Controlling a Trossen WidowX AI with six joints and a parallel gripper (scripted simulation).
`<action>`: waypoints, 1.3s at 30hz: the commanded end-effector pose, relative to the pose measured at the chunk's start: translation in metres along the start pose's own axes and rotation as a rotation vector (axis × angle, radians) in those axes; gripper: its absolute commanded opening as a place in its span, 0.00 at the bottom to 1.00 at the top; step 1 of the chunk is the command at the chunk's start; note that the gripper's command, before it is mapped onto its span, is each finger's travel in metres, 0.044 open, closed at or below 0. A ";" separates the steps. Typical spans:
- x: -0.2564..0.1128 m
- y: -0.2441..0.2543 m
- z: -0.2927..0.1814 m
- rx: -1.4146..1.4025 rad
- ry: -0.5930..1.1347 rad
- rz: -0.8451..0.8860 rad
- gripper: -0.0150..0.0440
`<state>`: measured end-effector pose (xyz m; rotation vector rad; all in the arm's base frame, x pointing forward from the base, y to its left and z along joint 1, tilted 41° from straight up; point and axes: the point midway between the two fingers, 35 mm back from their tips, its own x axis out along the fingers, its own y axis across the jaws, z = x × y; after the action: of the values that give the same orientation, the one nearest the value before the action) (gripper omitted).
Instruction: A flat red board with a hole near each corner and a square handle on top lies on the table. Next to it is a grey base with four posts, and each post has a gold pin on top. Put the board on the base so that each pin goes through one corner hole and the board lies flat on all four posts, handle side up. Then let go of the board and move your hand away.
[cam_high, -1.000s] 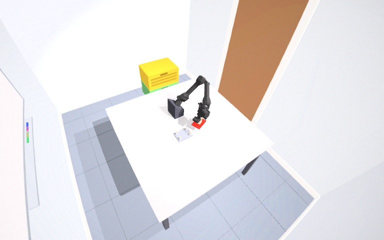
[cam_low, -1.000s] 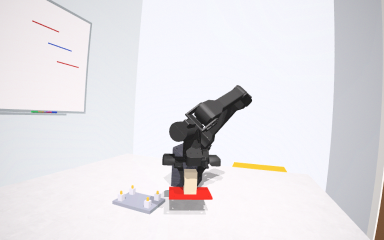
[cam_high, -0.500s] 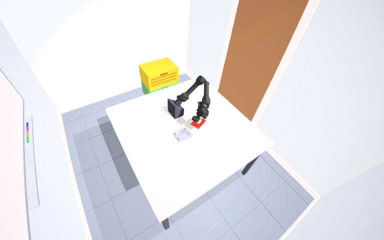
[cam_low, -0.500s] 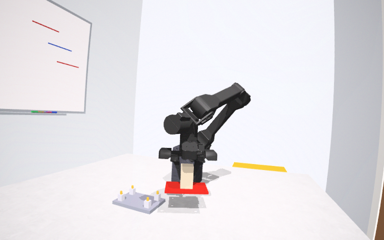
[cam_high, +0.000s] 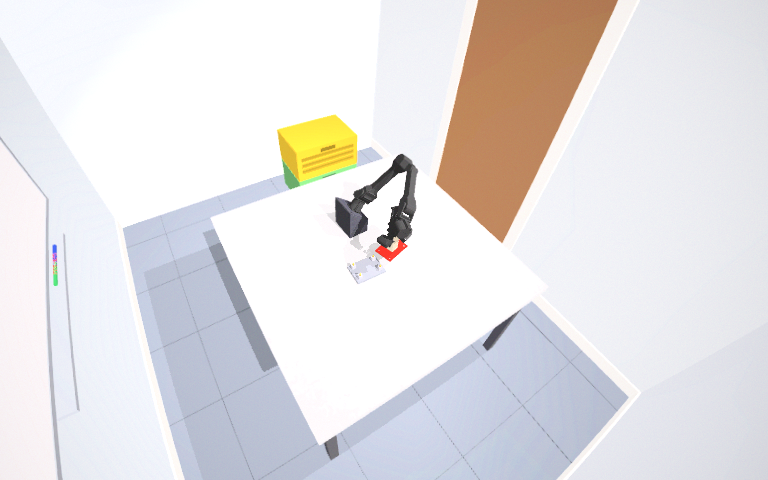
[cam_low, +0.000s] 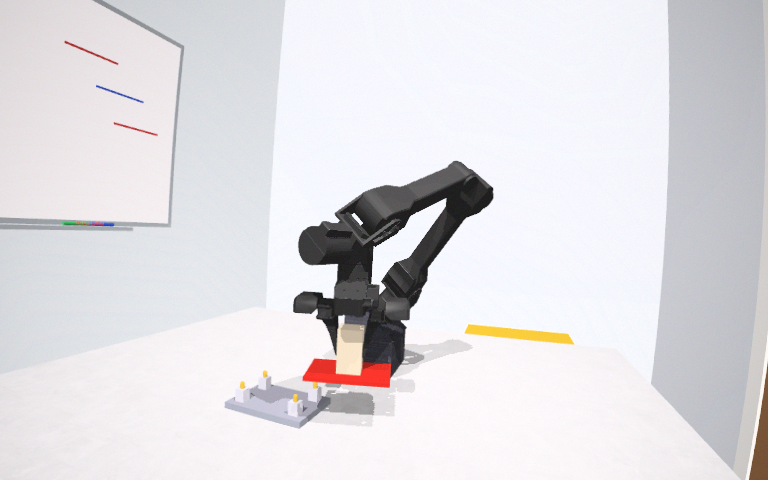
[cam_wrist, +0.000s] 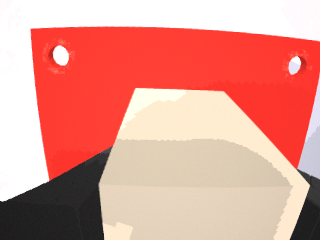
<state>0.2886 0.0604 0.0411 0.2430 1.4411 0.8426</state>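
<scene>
My gripper (cam_high: 393, 242) (cam_low: 349, 338) (cam_wrist: 182, 155) is shut on the square cream handle (cam_low: 349, 357) (cam_wrist: 200, 117) of the red board (cam_high: 390, 255) (cam_low: 376, 375) (cam_wrist: 175, 55). The board hangs level, handle up, a little above the table, with its shadow below it. Two corner holes show in the wrist view; the gripper and handle hide the rest. The grey base (cam_high: 369, 276) (cam_low: 271, 413) (cam_wrist: 314, 125) lies flat on the table beside the board, to its left in the exterior view. Its four posts with gold pins point up. The board's near edge is close to the base's nearest post.
The white table (cam_high: 396, 328) (cam_low: 481, 430) carries the arm's dark mount (cam_high: 350, 217), behind the board in the exterior view. A yellow box (cam_high: 317, 138) on a green one stands beyond the table's far edge. A brown door (cam_high: 526, 101) is at the side.
</scene>
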 end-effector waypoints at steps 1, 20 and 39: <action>-0.003 -0.013 0.001 0.019 -0.006 -0.011 0.25; -0.003 -0.062 -0.010 0.138 -0.005 -0.014 0.25; -0.002 -0.110 -0.029 0.254 -0.005 -0.007 0.25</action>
<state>0.2992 -0.0181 -0.0253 0.4256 1.5432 0.6683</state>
